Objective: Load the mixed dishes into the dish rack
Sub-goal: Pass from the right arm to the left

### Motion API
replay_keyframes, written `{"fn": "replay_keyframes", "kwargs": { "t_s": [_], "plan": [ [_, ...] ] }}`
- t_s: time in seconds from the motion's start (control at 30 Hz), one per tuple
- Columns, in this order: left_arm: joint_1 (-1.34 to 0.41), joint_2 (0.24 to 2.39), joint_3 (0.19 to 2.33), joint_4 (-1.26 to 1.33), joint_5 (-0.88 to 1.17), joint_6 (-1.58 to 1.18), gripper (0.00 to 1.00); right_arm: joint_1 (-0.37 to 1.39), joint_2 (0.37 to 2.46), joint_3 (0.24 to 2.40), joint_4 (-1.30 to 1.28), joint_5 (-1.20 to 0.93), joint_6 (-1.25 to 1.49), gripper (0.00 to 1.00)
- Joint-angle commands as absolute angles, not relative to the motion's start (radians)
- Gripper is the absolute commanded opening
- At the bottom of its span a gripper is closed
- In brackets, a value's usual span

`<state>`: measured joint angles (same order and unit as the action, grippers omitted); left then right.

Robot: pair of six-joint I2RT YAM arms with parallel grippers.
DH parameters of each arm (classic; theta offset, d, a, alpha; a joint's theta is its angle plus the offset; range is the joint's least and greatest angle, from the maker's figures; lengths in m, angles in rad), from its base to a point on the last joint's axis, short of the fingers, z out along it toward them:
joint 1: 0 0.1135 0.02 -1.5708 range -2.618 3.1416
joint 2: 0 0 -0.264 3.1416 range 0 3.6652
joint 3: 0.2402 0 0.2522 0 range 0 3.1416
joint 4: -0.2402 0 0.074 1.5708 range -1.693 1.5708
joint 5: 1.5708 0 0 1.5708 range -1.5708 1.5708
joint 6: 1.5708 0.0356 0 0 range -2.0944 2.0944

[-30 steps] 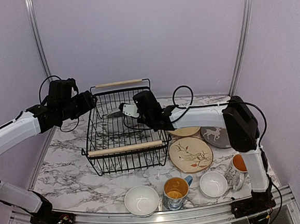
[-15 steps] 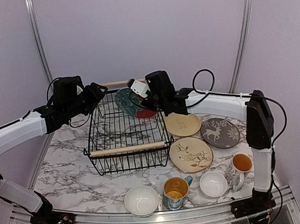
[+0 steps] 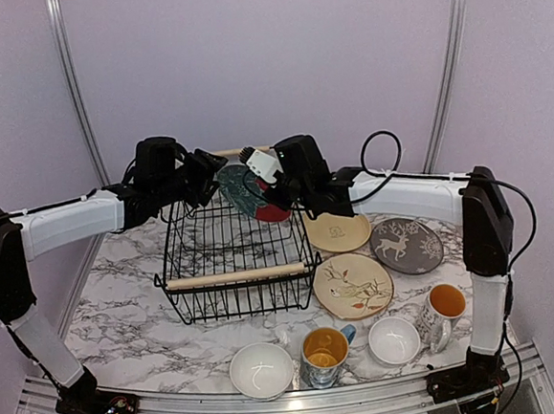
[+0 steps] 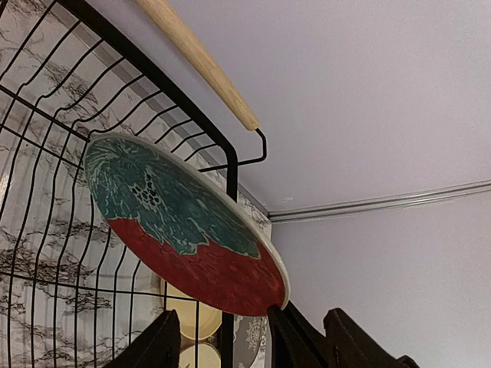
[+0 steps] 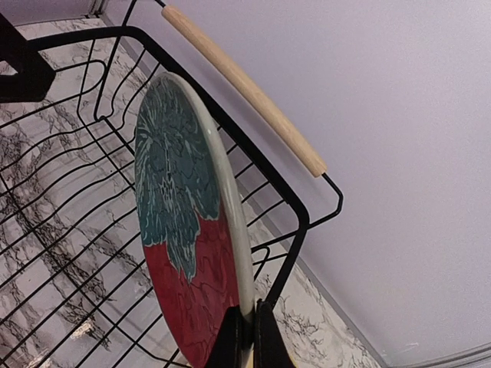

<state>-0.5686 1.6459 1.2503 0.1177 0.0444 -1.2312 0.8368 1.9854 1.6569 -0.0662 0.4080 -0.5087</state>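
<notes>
Right gripper (image 5: 247, 331) clenched on the lower rim of a teal-and-red plate (image 5: 178, 230). The plate is held on edge, tilted, in the upper middle of the top view, over the far right corner of the dish rack (image 3: 171, 258) and just below its far wooden handle (image 5: 244, 89).

Left gripper (image 4: 222, 349) released, jaws spread, just left of the plate above the rack's far side. Cannot tell whether it touches the plate.

Rack sits mid-frame on the marble counter (image 3: 122, 305).

- Right of the rack:
  - pale yellow plate (image 3: 336, 231), centre mark too small to read
  - bird plate (image 3: 351, 285)
  - grey reindeer plate (image 3: 406, 245)
- Along the lower edge:
  - white bowl (image 3: 261, 369)
  - yellow-lined mug (image 3: 324, 349)
  - second white bowl (image 3: 394, 340)
  - second mug (image 3: 442, 307)
</notes>
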Motion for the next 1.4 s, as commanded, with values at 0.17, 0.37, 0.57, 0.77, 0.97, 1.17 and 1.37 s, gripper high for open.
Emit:
{"fn": "replay_keyframes", "kwargs": {
  "t_s": [0.17,0.37,0.57,0.77,0.97,1.17,1.37],
  "plan": [
    [-0.566,1.778,1.386,0.122,0.078,-1.310,0.64,0.879,1.915,1.652,-0.045,0.276,-0.403,0.00],
    [-0.566,1.845,1.423,0.086,0.107,-1.346,0.59,0.912,1.905,1.619,-0.032,0.265,-0.417,0.00],
    [-0.567,1.856,1.466,-0.023,0.117,-1.297,0.54,0.922,1.893,1.584,-0.040,0.178,-0.399,0.00],
    [-0.566,1.822,1.457,-0.104,0.131,-1.224,0.31,0.946,1.896,1.591,-0.087,0.022,-0.412,0.00],
    [-0.563,1.793,1.430,-0.143,0.173,-1.186,0.09,0.954,1.887,1.613,-0.172,-0.113,-0.395,0.13],
    [-0.560,1.775,1.431,-0.155,0.199,-1.149,0.00,0.943,1.811,1.699,-0.414,-0.280,-0.395,0.40],
    [-0.570,1.766,1.486,-0.135,0.209,-1.084,0.00,0.768,1.689,1.722,-0.500,-0.460,-0.300,0.45]
  ]
}}
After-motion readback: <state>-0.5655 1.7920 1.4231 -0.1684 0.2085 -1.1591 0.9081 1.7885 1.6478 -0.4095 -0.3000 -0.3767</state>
